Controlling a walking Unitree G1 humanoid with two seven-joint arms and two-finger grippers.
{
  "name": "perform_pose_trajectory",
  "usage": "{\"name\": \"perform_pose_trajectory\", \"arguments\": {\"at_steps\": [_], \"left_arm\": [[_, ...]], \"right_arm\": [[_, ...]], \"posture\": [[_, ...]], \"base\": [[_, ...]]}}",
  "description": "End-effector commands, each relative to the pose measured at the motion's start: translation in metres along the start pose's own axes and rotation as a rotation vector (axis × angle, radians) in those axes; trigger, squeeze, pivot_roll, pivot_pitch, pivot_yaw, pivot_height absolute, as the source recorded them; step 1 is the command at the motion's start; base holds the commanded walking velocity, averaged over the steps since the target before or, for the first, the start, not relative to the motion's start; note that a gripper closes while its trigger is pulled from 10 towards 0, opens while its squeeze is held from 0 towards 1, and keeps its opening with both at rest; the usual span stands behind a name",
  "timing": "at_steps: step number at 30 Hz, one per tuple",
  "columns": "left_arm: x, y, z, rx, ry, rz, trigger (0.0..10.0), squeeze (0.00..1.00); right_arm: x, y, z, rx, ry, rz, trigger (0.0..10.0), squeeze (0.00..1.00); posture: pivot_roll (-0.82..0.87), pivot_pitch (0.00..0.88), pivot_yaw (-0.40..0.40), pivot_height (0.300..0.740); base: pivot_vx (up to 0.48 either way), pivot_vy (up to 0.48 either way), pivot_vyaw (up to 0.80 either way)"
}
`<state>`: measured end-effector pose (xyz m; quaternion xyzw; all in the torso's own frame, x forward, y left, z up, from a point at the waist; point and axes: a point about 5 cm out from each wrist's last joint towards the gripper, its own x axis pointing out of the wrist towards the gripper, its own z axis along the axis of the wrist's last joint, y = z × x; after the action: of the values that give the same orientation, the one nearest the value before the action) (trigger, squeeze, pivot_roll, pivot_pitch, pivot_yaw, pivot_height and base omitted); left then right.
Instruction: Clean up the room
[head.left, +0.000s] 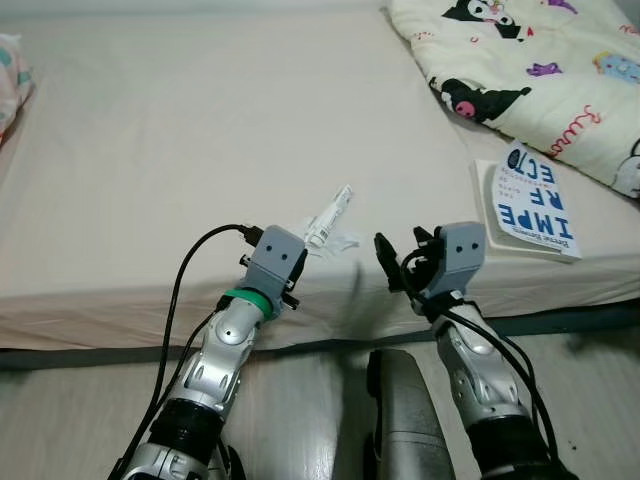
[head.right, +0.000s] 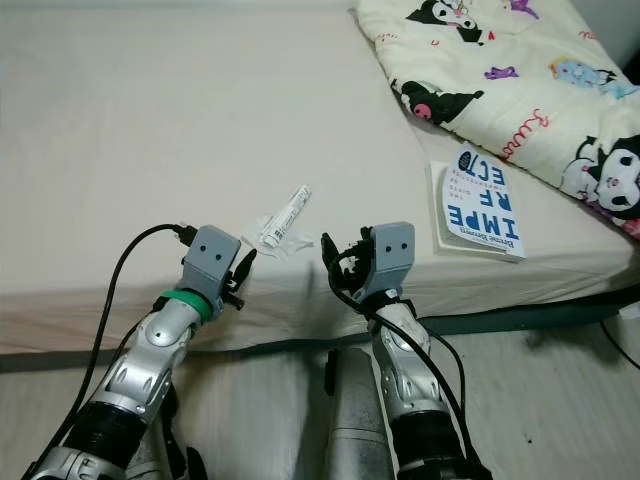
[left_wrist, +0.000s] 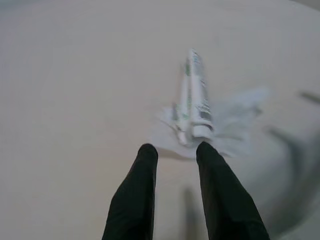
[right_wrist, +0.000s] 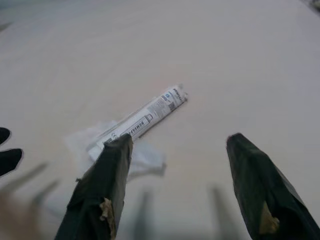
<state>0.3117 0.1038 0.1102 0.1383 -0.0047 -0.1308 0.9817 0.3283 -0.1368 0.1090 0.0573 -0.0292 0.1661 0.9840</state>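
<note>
Near the lower middle of the head view, a white tube (head.left: 330, 215) lies on clear wrapping (head.left: 338, 243) on the bed (head.left: 180, 130). The left gripper (left_wrist: 175, 150), fingers slightly apart, hovers just short of it; the right gripper (right_wrist: 177, 142) spreads wide beside it

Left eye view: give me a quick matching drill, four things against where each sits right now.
Things:
1. tube
2. book
3. blanket
4. left hand

Places:
A. heaped at the bed's far right corner
B. just short of the tube's cap, fingers apart
C. flat near the bed's right front edge
D. on a clear wrapper, ahead of both hands

Pairs: 1-D, 2-C, 3-A, 4-B
</note>
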Motion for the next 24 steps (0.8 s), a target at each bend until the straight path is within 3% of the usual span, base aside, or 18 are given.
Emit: {"name": "perform_pose_trajectory", "arguments": {"at_steps": [1, 10, 11, 15, 19, 24], "left_arm": [[-0.007, 0.007, 0.003, 0.014, -0.003, 0.031, 10.0, 0.00], [-0.026, 0.021, 0.021, 0.025, -0.048, 0.074, 10.0, 0.00], [-0.030, 0.024, 0.024, 0.027, -0.049, 0.093, 10.0, 0.00], [-0.042, 0.034, 0.030, 0.030, -0.052, 0.149, 10.0, 0.00], [-0.056, 0.040, 0.034, 0.020, -0.031, 0.192, 10.0, 0.00], [-0.069, 0.041, 0.033, 0.026, 0.002, 0.208, 10.0, 0.00]], "right_arm": [[0.007, 0.000, -0.007, 0.052, 0.042, 0.021, 10.0, 0.00], [0.026, 0.006, -0.004, -0.012, 0.088, 0.114, 10.0, 0.00], [0.029, 0.007, -0.003, -0.011, 0.094, 0.141, 10.0, 0.05], [0.035, 0.011, -0.003, -0.031, 0.122, 0.194, 10.0, 0.01], [0.042, 0.010, 0.001, -0.145, 0.134, 0.197, 10.0, 0.00], [0.052, 0.012, 0.011, -0.164, 0.125, 0.219, 10.0, 0.00]], "posture": [[-0.02, 0.132, -0.005, 0.501], [0.06, 0.211, -0.024, 0.501], [0.09, 0.230, -0.041, 0.501], [0.14, 0.260, -0.061, 0.501], [0.17, 0.283, -0.076, 0.501], [0.20, 0.327, -0.088, 0.501]], "base": [[0.000, 0.000, 0.00], [0.000, 0.000, 0.00], [0.000, 0.000, 0.00], [0.000, 0.000, 0.00], [0.000, 0.000, 0.00], [0.000, 0.000, 0.00]]}}
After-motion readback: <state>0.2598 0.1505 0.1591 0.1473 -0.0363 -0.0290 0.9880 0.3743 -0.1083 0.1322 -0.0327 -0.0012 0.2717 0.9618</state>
